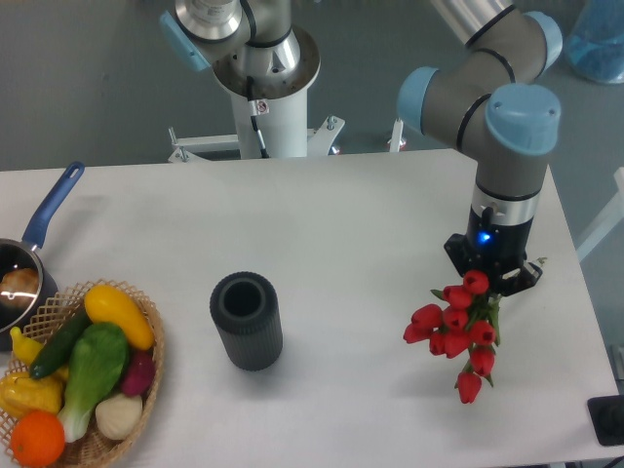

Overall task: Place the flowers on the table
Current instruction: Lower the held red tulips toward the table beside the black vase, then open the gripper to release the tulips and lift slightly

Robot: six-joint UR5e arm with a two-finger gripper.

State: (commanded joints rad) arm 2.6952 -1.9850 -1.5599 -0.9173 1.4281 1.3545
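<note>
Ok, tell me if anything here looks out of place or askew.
Nothing is spilled or damaged. The flowers hang blooms-down under the gripper at the table's right end, away from the upright vase.

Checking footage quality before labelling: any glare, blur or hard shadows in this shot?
Fixed camera: even, soft light; faint shadow beside the dark cylinder; flowers sharp under the tool; slight sheen inside the pan; table bright, not blown out.

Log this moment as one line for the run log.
gripper: over right side of table, holding flowers | flowers: hanging blooms-down | vase: upright, empty, mid-table | flowers lying on table: no
</note>
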